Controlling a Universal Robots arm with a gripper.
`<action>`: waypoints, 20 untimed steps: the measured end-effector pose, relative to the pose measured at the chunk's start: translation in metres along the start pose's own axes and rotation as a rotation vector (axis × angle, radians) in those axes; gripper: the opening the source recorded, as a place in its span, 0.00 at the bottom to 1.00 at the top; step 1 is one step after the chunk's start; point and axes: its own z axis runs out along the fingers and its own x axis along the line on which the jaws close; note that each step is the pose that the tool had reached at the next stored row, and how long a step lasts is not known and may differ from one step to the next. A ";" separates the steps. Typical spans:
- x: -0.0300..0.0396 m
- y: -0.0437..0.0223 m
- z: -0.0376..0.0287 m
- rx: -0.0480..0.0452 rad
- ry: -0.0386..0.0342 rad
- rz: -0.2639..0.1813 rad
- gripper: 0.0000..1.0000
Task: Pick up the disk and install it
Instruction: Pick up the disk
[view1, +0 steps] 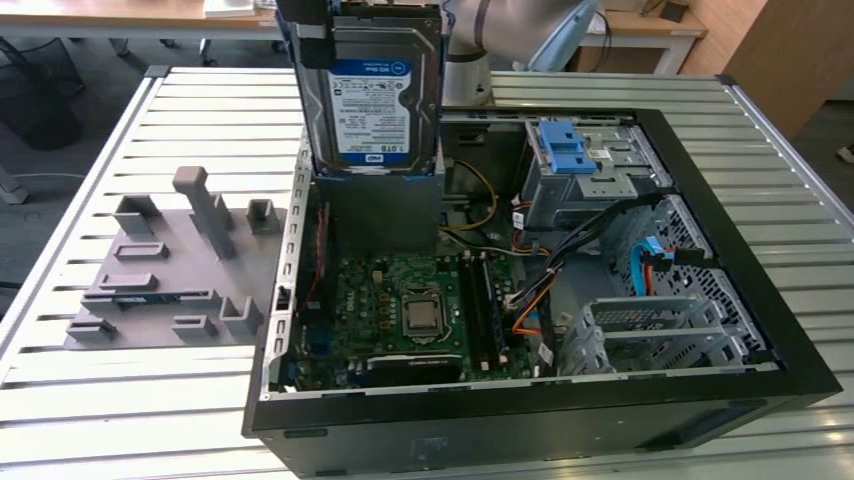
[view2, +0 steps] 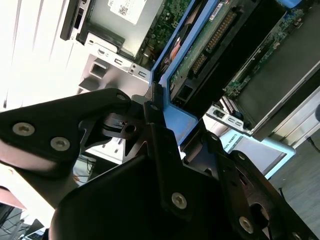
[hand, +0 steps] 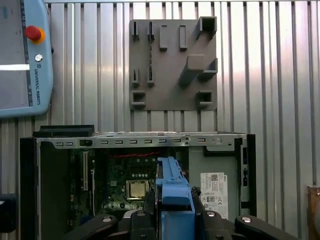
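While in the claw (hand: 174, 205), the disk (view1: 371, 100) above the cable-strewn open case (view1: 534, 412)

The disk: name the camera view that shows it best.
The exterior view: the disk hangs upright above the open computer case, label facing the camera. The second wrist view shows its circuit-board side; the first wrist view, its blue rail end-on.

You have an open black computer case (view1: 534, 425) lying on its side on the slatted metal table (view1: 134, 420). Inside it you see the green motherboard (view1: 387, 305), a grey power-supply box (hand: 220, 170) with a white sticker, and a blue latch (view1: 567, 150) on the drive cage. Just beside the case, on the exterior view's left, a grey fixture plate (view1: 147, 310) carries upright blocks.
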 end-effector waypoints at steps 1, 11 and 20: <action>0.0008 -0.0013 0.0001 0.0001 0.0000 0.000 0.36; 0.0091 -0.0152 0.0004 0.0001 -0.0001 0.000 0.36; 0.0166 -0.0279 0.0007 0.0000 -0.0001 0.000 0.36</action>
